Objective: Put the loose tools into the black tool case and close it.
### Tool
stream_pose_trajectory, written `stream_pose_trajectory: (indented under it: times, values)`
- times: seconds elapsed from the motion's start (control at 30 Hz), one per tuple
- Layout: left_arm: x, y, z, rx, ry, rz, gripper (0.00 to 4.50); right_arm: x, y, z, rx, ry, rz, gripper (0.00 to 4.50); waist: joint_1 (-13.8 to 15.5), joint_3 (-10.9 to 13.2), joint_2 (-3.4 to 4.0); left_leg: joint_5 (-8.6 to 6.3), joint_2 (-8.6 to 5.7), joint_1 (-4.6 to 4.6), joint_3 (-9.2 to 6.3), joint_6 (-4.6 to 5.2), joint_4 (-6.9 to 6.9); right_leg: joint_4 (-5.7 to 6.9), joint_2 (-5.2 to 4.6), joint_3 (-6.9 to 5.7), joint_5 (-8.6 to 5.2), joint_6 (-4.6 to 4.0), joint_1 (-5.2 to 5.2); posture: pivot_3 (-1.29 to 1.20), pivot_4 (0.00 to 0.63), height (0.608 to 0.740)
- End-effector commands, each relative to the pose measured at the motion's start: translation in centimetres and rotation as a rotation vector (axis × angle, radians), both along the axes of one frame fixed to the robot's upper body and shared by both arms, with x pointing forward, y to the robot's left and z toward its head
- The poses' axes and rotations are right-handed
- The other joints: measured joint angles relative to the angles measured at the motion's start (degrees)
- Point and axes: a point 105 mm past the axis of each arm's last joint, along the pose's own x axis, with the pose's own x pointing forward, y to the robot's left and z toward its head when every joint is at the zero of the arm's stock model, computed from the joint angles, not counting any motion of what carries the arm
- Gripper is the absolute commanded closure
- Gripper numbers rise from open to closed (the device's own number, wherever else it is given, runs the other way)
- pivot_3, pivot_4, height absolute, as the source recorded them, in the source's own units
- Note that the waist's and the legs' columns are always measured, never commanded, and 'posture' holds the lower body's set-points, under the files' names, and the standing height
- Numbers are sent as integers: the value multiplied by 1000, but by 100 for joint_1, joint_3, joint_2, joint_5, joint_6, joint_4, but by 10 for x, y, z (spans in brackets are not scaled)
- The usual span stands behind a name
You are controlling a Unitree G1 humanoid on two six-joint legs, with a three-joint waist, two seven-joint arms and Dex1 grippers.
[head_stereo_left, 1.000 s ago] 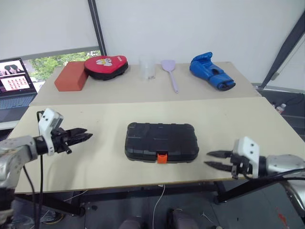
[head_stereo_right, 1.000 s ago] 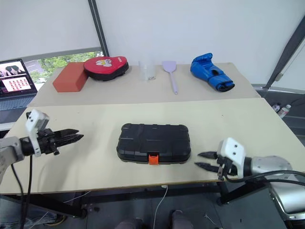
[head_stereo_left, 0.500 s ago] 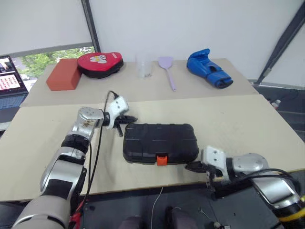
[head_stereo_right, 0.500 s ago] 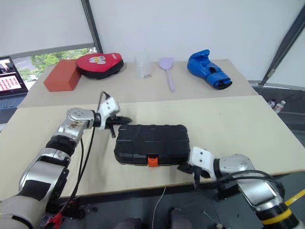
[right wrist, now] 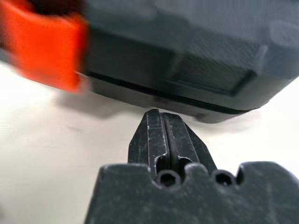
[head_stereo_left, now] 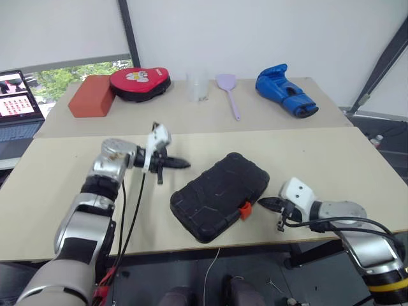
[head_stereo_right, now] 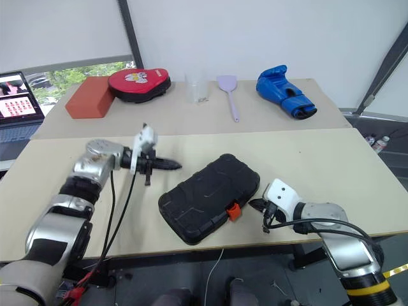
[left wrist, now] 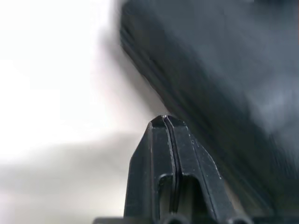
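Left eye view has the black tool case [head_stereo_left: 220,196] lying closed on the near table [head_stereo_left: 57,191], skewed so that one long edge runs diagonally; its orange latch [head_stereo_left: 243,209] faces toward my right side.

My left gripper [head_stereo_left: 182,164] reaches across toward the case's far left corner, its two black fingers pressed together with nothing between them, the tip just short of the case. From my left wrist, the joined fingertips [left wrist: 164,122] sit close beside the case's dark ribbed side, though blur keeps me from telling whether they touch it.

My right gripper [head_stereo_left: 264,203] sits low at the near right of the case, just beside the latch, its fingers also pinched together and empty. From my right wrist, their tip [right wrist: 161,116] lies just under the lower edge of the case wall, with the latch off to one side.

On the far table stand a red brick-like block [head_stereo_left: 91,96], a red oval pad [head_stereo_left: 140,81], a clear cup [head_stereo_left: 197,89], a lilac spatula [head_stereo_left: 229,92] and a blue boxing glove [head_stereo_left: 285,90]. A laptop [head_stereo_left: 16,105] is at the far left.
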Motion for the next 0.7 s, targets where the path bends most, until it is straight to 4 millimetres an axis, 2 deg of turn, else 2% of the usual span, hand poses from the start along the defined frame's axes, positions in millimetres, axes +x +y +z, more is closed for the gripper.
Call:
stream_pose_trajectory:
  times: [0.03, 0.1, 0.2, 0.33, 0.47, 0.53, 0.7]
  values:
    - [-25, -34, 0, -40, 8, -107, 4458, -13, 5, 20, 66, -3, 25, 4458, -12, -3, 5, -1, 0, 6, 0, 1, 0, -3, 1, 1, 1, 2, 6, 0, 150, 740]
    - [-32, -48, -13, -5, 2, -123, 4458, -16, 8, 22, 88, 15, 30, 4458, -15, -4, 6, -2, 0, 29, 0, 1, 0, -12, 2, 3, 2, 4, 29, 0, 150, 740]
    - [-39, -68, -48, 110, -29, -133, 4458, -18, 14, 24, 104, 20, 40, 4458, -13, -3, 6, -2, 3, 46, 0, -3, 0, -32, 7, 9, 2, 4, 42, 0, 150, 740]
    - [-44, -64, -91, 343, -160, -177, 4458, -13, 24, 39, 194, 16, 44, 4458, -4, -7, 12, -7, 6, 67, 2, -21, -3, -29, 7, 14, 2, 3, 59, 0, 150, 740]
    - [-44, -62, -94, 342, -160, -179, 4458, -5, 34, 38, 209, 25, 44, 4458, 0, -13, 16, -29, 14, 135, 2, -38, -43, -69, 9, 13, -2, 10, 129, 0, 150, 740]
    - [-48, -67, -94, 327, -161, -195, 4458, -3, 40, 31, 210, 40, 42, 4458, 22, -19, 13, -24, 12, 139, 3, -28, -63, -83, 9, 12, -11, 32, 131, 0, 150, 740]
    - [-50, -72, -92, 316, -173, -201, 4458, -6, 42, 16, 154, 79, 47, 4458, 36, -42, 26, -7, 8, 144, 2, 0, -67, -82, 10, 12, 0, 13, 126, 0, 150, 740]
